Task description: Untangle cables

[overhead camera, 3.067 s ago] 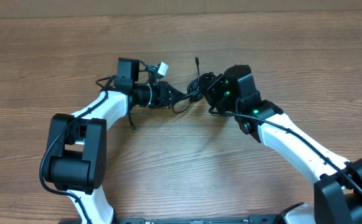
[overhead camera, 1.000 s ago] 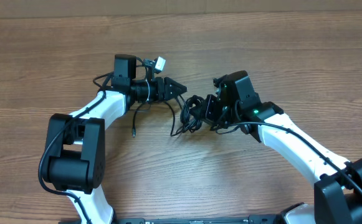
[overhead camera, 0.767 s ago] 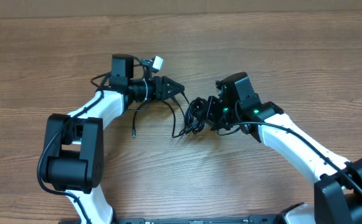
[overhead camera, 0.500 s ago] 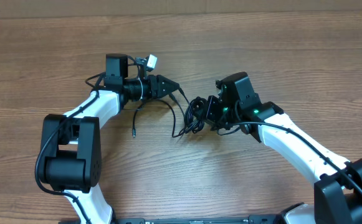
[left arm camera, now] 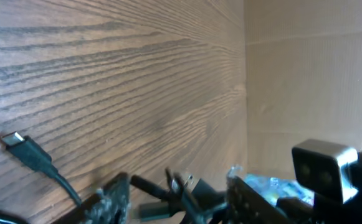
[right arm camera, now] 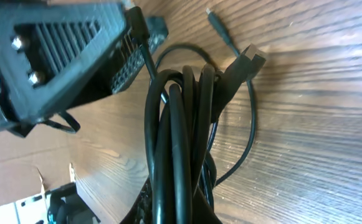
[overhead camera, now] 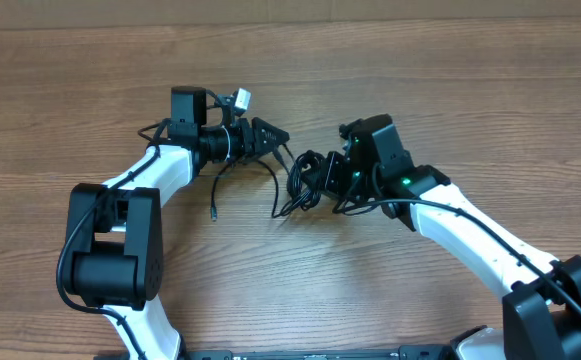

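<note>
The cables [overhead camera: 303, 182] form a black bundle above the wooden table between my two arms. My right gripper [overhead camera: 332, 178] is shut on this bundle; in the right wrist view the thick strands [right arm camera: 181, 124] run straight down into my right gripper [right arm camera: 187, 200]. One plug [right arm camera: 249, 59] sticks out of the bundle. My left gripper [overhead camera: 278, 143] is left of the bundle with its jaws apart. In the left wrist view a strand crosses the gap of my left gripper [left arm camera: 181, 188]. A loose cable arcs under the left arm and ends in a plug tip [overhead camera: 213, 212], also visible as a plug [left arm camera: 19, 142].
A cardboard wall [overhead camera: 290, 12] lines the far edge of the table. A small white camera [overhead camera: 240, 98] sticks up from the left wrist. The left gripper's body [right arm camera: 62, 50] fills the upper left of the right wrist view, close to the bundle.
Over three seconds the grippers drew apart and the bundle went with the right one. In the last second the left gripper slid slightly left and the right one edged towards it.
</note>
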Tool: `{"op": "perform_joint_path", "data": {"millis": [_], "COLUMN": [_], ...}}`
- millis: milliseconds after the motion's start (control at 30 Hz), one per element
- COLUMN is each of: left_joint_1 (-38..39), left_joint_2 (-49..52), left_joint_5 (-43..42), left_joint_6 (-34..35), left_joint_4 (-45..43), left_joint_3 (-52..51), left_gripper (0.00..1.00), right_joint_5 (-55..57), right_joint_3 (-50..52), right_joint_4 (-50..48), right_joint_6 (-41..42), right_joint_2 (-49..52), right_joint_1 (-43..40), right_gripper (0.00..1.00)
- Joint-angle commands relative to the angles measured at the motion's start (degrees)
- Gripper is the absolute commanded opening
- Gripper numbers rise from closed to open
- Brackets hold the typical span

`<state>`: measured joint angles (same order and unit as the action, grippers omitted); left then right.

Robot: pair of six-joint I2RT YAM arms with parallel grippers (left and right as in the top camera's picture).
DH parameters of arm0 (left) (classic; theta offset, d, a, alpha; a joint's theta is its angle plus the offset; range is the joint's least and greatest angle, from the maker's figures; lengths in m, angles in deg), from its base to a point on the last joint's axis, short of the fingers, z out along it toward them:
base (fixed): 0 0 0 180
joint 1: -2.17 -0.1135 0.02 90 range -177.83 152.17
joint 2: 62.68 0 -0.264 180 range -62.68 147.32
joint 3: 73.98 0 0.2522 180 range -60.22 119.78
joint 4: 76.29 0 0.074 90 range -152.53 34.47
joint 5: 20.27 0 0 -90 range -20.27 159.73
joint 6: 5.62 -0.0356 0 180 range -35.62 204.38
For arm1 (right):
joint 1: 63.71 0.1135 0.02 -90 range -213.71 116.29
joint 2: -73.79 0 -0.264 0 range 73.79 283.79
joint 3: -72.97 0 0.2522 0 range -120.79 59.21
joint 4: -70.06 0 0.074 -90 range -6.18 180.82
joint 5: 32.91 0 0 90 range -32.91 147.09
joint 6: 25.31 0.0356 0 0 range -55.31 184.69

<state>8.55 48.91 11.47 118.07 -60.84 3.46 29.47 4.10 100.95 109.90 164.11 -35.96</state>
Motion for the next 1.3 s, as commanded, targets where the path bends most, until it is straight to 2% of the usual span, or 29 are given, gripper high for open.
{"op": "perform_joint_path", "data": {"millis": [0, 33, 133, 267, 367, 767, 867, 1100, 1267], "left_joint_1": [0.3, 0.3, 0.3, 0.3, 0.3, 0.8, 1.7, 6.3, 8.2], "left_joint_2": [0.1, 0.1, 0.1, 0.1, 0.1, 0.1, 0.1, 0.1, 0.1], "left_joint_5": [0.0, -0.5, -0.7, -0.7, -0.8, -8.1, -9.4, -9.3, -9.3], "left_joint_6": [4.3, 4.3, 4.3, 4.2, 4.2, 2.9, 2.1, 2.0, 0.5], "left_joint_4": [-0.3, -0.3, -0.3, -0.5, -0.5, -2.6, -3.6, -5.0, -5.2], "left_joint_3": [0.2, 0.2, 0.2, 0.2, 0.2, 0.2, 0.2, 0.2, 0.2], "left_gripper": [0.36, 0.29, 0.20, 0.04, 0.04, 0.04, 0.04, 0.04, 0.05], "right_joint_5": [0.8, 1.0, 1.0, 1.0, 2.3, 6.6, 8.3, 13.2, 15.6], "right_joint_3": [-0.7, -0.7, -0.7, -0.7, -0.7, -0.7, -0.7, -0.7, -0.7], "right_joint_4": [-0.6, -0.6, -0.6, -0.5, -0.5, -7.1, -7.9, -8.0, -8.1], "right_joint_6": [-0.1, -0.1, -0.1, -0.1, 0.7, 13.7, 16.3, 16.8, 22.8], "right_joint_2": [-0.5, -0.5, -0.5, -0.5, -0.5, -0.5, -0.5, -0.5, -0.5], "right_joint_1": [1.1, 1.2, 1.2, 1.2, 1.2, 1.1, 1.1, 1.0, -0.4], "right_gripper": [0.04, 0.04, 0.04, 0.04, 0.04, 0.04, 0.04, 0.04, 0.04]}}
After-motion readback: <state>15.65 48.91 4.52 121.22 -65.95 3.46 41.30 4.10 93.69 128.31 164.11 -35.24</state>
